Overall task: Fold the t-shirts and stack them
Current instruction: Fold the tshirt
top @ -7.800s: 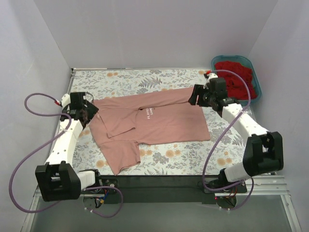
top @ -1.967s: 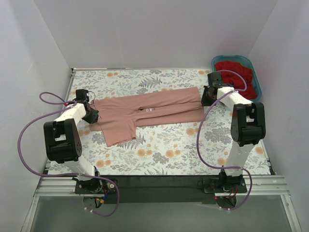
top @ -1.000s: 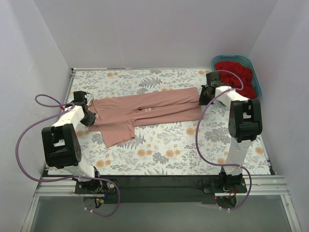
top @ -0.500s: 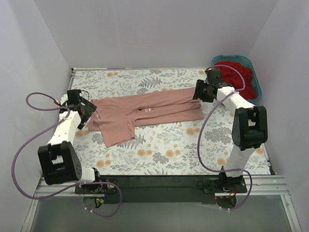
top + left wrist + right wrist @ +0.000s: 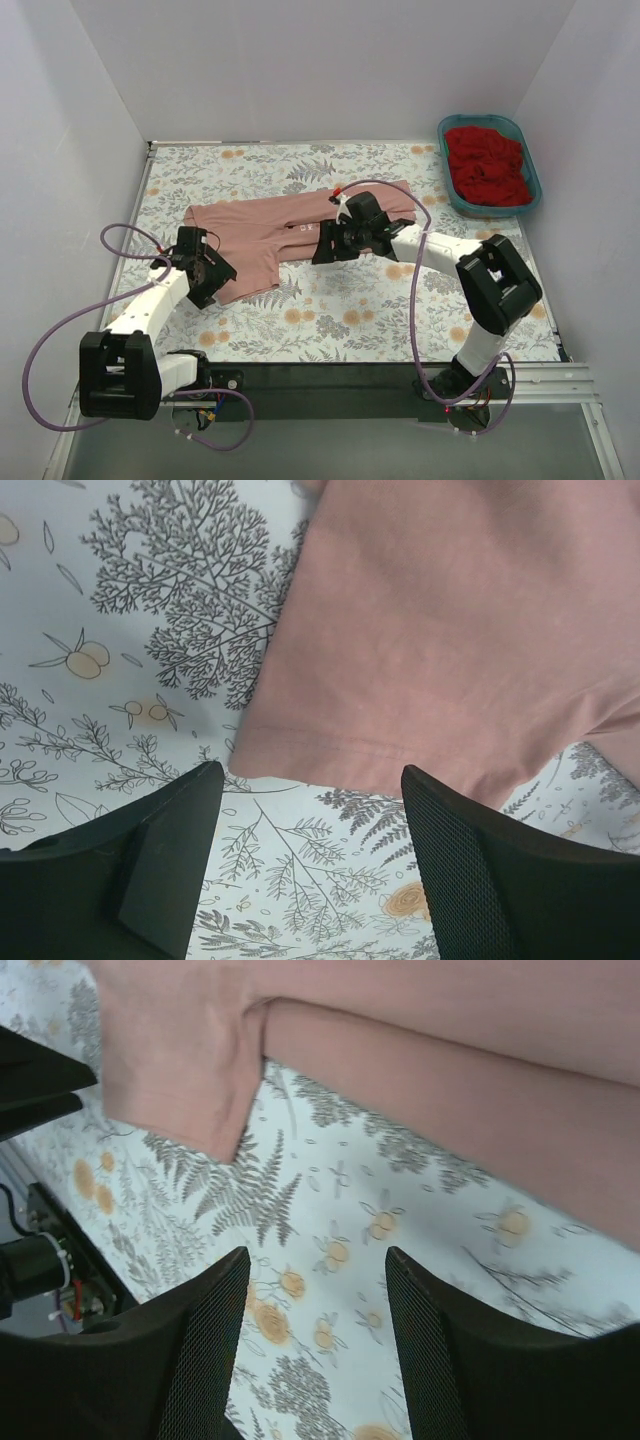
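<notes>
The salmon-pink t-shirt [image 5: 290,222] lies folded lengthwise into a long strip on the floral cloth, with one sleeve [image 5: 250,268] sticking out toward the near side. My left gripper [image 5: 213,283] is open and empty just left of that sleeve; its hem fills the left wrist view [image 5: 440,660]. My right gripper [image 5: 325,246] is open and empty, hovering over the strip's near edge at mid-table; the sleeve [image 5: 180,1050] and strip [image 5: 480,1090] show in the right wrist view. The red t-shirt [image 5: 488,165] lies bunched in the teal tub.
The teal oval tub [image 5: 529,192] stands at the back right corner. The grey-and-orange floral cloth [image 5: 380,310] covers the table. White walls close in the left, back and right sides. Purple cables loop from both arms.
Both grippers have left the shirt's ends. The left one moved near and right to the sleeve; the right one swung left to mid-table. The shirt itself has not moved in the last second.
</notes>
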